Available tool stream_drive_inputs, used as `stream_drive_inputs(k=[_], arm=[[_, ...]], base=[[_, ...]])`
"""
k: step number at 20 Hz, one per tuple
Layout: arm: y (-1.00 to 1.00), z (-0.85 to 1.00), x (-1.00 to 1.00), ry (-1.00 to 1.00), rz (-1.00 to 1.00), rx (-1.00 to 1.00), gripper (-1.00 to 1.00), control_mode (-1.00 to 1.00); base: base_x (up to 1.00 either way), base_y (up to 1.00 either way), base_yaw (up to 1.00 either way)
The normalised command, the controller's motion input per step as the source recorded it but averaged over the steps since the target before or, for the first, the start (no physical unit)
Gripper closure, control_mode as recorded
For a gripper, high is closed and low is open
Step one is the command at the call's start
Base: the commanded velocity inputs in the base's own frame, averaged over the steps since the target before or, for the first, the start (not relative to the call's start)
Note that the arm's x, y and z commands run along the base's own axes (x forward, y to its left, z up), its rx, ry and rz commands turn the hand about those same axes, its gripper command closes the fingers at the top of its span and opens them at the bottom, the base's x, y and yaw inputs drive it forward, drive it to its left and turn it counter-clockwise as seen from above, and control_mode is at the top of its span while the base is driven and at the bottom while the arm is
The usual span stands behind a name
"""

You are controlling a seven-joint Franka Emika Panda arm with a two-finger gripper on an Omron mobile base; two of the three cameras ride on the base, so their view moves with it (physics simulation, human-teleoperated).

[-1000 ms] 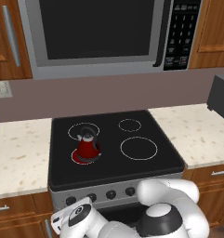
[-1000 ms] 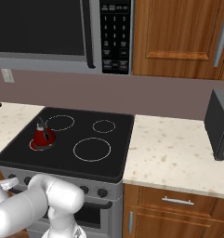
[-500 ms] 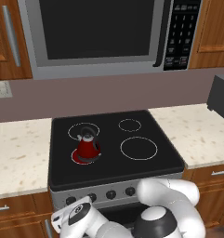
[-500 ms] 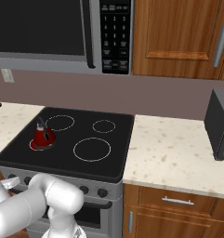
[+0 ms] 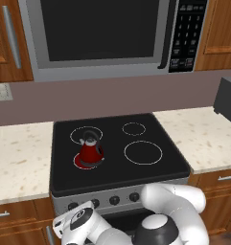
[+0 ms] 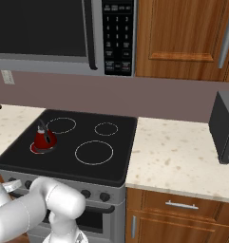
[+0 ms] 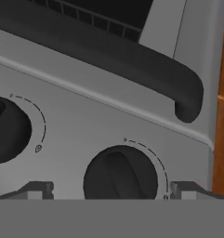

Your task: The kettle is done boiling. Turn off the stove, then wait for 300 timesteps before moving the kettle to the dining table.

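Red kettle (image 5: 90, 153): on the stove's (image 5: 150, 178) front-left ring, which glows red.
Fingers (image 7: 108, 189): spread wide, straddling a dark knob (image 7: 120, 173) on the front panel.
Advice: centre on the knob's ridge, close squarely, then twist.

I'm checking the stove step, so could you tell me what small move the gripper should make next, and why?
Probably ease straight forward and close on the knob: the open gripper already straddles it, while the kettle sits on a glowing red burner of the stove.
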Motion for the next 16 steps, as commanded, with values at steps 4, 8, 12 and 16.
stream_drive_inputs(k=[4,8,12,16], arm=[[0.01,-0.08,0.01,0.0,0.0,0.0,-1.0,-1.0],[0.02,-0.06,0.01,0.0,0.0,0.0,-1.0,-1.0],[0.05,-0.02,0.03,0.0,0.0,0.0,-1.0,-1.0],[0.07,-0.01,0.03,0.0,0.0,0.0,-1.0,-1.0]], base=[[0.0,0.0,0.0],[0.0,0.0,0.0],[0.0,0.0,0.0],[0.0,0.0,0.0]])
